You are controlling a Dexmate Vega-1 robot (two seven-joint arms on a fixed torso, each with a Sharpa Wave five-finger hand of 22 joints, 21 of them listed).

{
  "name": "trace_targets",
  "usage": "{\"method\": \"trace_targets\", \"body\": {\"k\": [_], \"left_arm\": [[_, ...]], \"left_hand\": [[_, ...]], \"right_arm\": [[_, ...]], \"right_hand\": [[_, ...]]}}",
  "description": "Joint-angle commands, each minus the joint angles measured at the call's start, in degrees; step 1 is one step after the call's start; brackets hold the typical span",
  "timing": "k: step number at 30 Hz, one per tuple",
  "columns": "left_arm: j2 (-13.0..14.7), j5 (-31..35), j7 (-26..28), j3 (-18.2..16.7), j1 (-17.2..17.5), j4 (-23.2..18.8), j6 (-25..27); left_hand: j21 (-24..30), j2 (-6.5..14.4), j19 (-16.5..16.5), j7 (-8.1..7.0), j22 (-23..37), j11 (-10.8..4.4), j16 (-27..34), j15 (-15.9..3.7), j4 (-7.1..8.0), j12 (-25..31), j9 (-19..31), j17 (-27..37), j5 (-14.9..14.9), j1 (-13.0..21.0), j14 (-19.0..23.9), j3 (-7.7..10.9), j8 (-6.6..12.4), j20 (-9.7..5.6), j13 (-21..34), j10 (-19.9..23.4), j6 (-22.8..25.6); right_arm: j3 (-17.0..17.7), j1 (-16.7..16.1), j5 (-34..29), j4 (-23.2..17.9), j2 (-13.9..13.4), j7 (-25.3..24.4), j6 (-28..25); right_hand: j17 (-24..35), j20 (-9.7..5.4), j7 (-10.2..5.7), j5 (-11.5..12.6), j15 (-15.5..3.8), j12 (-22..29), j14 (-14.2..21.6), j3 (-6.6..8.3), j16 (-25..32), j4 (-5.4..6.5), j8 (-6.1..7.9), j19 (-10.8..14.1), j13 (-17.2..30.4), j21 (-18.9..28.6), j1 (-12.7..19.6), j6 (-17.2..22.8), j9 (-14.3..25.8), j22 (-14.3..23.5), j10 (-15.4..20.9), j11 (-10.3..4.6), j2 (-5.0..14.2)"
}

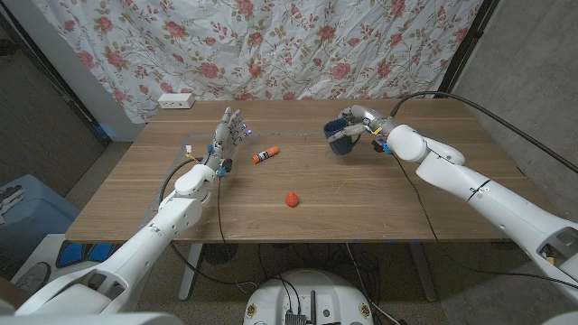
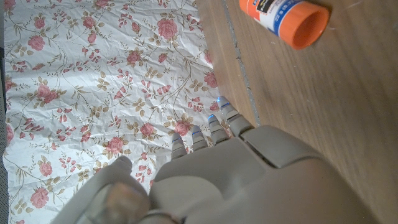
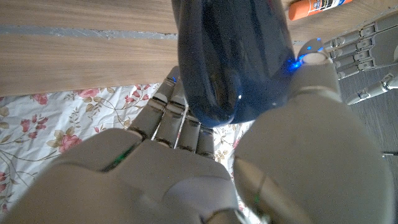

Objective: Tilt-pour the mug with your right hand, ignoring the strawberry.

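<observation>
— Any lettering you can make out?

— Only on the glue stick (image 2: 285,17). In the left wrist view its white label carries dark print just beside the orange cap, but the letters are cut off by the frame edge and I can't read a word.

— And from the right wrist?

— The same glue stick (image 3: 316,6) shows dark characters on white there, too small and blurred; possibly a brand name.

— From the head camera?

— The glue stick (image 1: 265,155) is too tiny; nothing legible.
</observation>
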Motion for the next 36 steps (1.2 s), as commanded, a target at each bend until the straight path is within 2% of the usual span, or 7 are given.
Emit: {"method": "trace_targets", "body": {"k": [1, 15, 31, 36], "left_arm": [[0.0, 0.0, 0.0, 0.0, 0.0, 0.0, 0.0], [0.0, 0.0, 0.0, 0.0, 0.0, 0.0, 0.0], [0.0, 0.0, 0.0, 0.0, 0.0, 0.0, 0.0], [0.0, 0.0, 0.0, 0.0, 0.0, 0.0, 0.0]], "left_hand": [[0.4, 6.8, 0.5, -0.42, 0.2, -0.28, 0.3, -0.21, 0.07, 0.3, 0.2, 0.3, 0.2, -0.2, 0.5, 0.33, 0.37, -0.03, 0.3, -0.1, -0.1], [0.4, 6.8, 0.5, -0.42, 0.2, -0.4, 0.3, -0.2, 0.07, 0.2, 0.2, 0.3, 0.2, -0.2, 0.5, 0.33, 0.37, -0.03, 0.3, -0.2, -0.1], [0.3, 6.8, 0.5, -0.41, 0.2, -0.4, 0.3, -0.22, 0.07, 0.2, 0.2, 0.3, 0.2, -0.2, 0.5, 0.33, 0.36, -0.02, 0.3, -0.2, -0.1], [0.3, 6.8, 0.5, -0.3, 0.2, -0.38, 0.3, -0.23, 0.07, 0.2, 0.2, 0.3, 0.2, -0.2, 0.5, 0.33, 0.39, -0.02, 0.3, -0.2, -0.1]], "right_arm": [[0.1, -1.8, 2.8, 4.6, 2.4, -6.5, 5.6], [-0.8, -3.0, 3.1, 10.0, 5.2, -11.9, 12.2], [-2.0, -3.6, 0.9, 15.1, 8.5, -18.3, 16.1], [-2.3, -3.7, 0.3, 16.7, 9.2, -20.1, 17.7]], "right_hand": [[0.2, -5.85, -11.39, 0.2, -10.17, 0.0, 2.5, 2.12, 0.5, 2.59, 0.5, 0.1, 0.3, 0.0, 12.3, 11.6, 0.3, 0.1, 9.9, -9.75, 13.38], [0.6, -6.18, -11.62, 0.1, -10.09, -0.6, 1.7, 1.9, 0.1, 2.57, 0.45, -0.1, 0.4, 0.0, 12.5, 11.5, 0.3, 0.2, 9.2, -9.75, 13.59], [1.0, -6.21, -11.93, 0.0, -10.19, -0.8, 1.5, 1.67, 0.0, 2.62, 0.44, -0.2, 0.8, 0.1, 12.6, 11.5, 0.3, 0.3, 9.1, -9.82, 13.88], [1.1, -5.79, -11.96, 0.0, -10.13, -0.9, 1.2, 1.57, -0.1, 2.57, 0.43, -0.1, 0.9, 0.2, 12.6, 11.5, 0.3, 0.3, 9.2, -9.83, 13.84]]}}
